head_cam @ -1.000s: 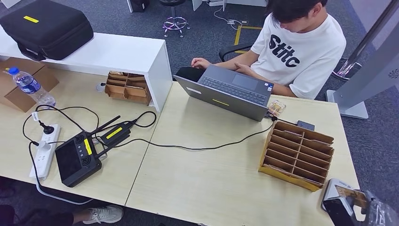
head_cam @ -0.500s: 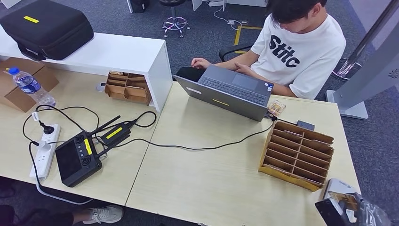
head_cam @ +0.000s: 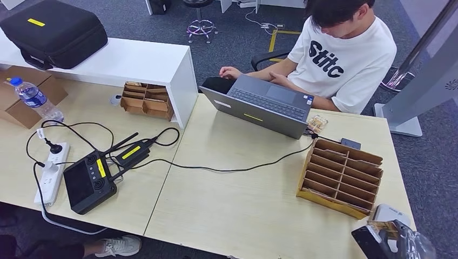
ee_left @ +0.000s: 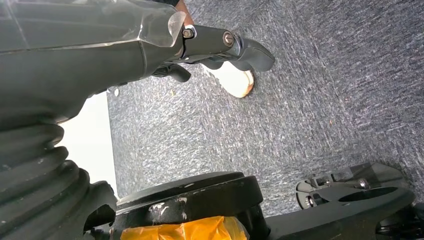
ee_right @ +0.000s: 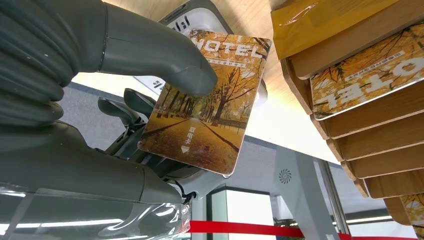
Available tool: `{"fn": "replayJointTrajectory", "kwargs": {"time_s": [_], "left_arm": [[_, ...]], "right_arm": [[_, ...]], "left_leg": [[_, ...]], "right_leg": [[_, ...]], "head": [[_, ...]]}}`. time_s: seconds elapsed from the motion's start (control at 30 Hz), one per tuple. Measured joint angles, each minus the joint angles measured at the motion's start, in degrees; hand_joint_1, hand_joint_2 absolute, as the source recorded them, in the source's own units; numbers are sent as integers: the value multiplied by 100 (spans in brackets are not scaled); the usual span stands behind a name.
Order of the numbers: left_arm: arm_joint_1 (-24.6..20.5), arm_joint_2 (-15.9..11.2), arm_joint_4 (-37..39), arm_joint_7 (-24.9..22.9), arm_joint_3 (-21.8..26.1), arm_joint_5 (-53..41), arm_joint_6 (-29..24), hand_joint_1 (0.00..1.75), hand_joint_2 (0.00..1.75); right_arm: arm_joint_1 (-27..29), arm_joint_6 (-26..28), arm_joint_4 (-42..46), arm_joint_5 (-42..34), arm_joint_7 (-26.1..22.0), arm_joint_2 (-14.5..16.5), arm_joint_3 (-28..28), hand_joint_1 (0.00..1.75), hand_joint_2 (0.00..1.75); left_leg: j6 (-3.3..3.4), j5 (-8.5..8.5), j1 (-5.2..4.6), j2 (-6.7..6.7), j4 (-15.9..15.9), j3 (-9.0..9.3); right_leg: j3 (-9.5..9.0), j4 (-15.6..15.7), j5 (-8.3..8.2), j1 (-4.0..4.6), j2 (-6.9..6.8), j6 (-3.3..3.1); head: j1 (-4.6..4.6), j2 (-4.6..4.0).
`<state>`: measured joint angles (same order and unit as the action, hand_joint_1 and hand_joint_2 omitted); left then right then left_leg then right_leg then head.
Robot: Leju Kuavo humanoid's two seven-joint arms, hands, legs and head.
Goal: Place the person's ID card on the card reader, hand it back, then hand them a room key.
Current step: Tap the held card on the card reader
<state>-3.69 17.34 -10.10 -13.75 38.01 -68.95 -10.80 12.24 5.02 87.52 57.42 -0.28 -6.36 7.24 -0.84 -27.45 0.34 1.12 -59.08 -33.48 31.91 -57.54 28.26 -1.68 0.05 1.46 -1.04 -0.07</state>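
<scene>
My right hand [head_cam: 393, 241] hangs over the table's near right corner, beside the white card reader [head_cam: 393, 213]. In the right wrist view its thumb [ee_right: 165, 55] pinches a room key card [ee_right: 210, 105] printed with autumn trees and "HOTEL", tilted just off the reader [ee_right: 200, 15]. A cardboard slotted rack [head_cam: 340, 175] stands next to it, and matching key cards [ee_right: 370, 75] show in its slots. The person [head_cam: 345, 54] sits across the table at a grey laptop [head_cam: 264, 105]. My left hand [ee_left: 220, 47] hangs over grey carpet and holds nothing.
A cable [head_cam: 232, 168] crosses the table from the laptop to a black controller [head_cam: 89, 181] and power strip [head_cam: 51, 172] at the left. A white shelf [head_cam: 135, 62] carries a black case [head_cam: 54, 32]. A small cardboard organiser [head_cam: 146, 100] and water bottle [head_cam: 35, 100] stand nearby.
My right hand has moved left along the table's near edge with the key card, now covering more of the card reader. The person and the other things have stayed put.
</scene>
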Motion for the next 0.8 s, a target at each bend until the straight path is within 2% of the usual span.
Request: {"fn": "replayJointTrajectory", "kwargs": {"time_s": [0.47, 0.8], "left_arm": [[1, -1, 0, 0, 21, -15, -5, 0, 175], [-2, 1, 0, 0, 52, -61, -20, 0, 175]], "right_arm": [[61, 188, 126, -76, 12, -11, -62, 175, 175], [220, 751, 1466, 404, -3, -9, -143, 175, 175]], "left_leg": [[0, 0, -1, -1, 0, 4], [0, 0, 0, -4, 0, 4]], "right_leg": [[-3, 0, 0, 0, 1, 0], [-2, 0, 0, 0, 3, 0]], "head": [[1, 0], [1, 0]]}}
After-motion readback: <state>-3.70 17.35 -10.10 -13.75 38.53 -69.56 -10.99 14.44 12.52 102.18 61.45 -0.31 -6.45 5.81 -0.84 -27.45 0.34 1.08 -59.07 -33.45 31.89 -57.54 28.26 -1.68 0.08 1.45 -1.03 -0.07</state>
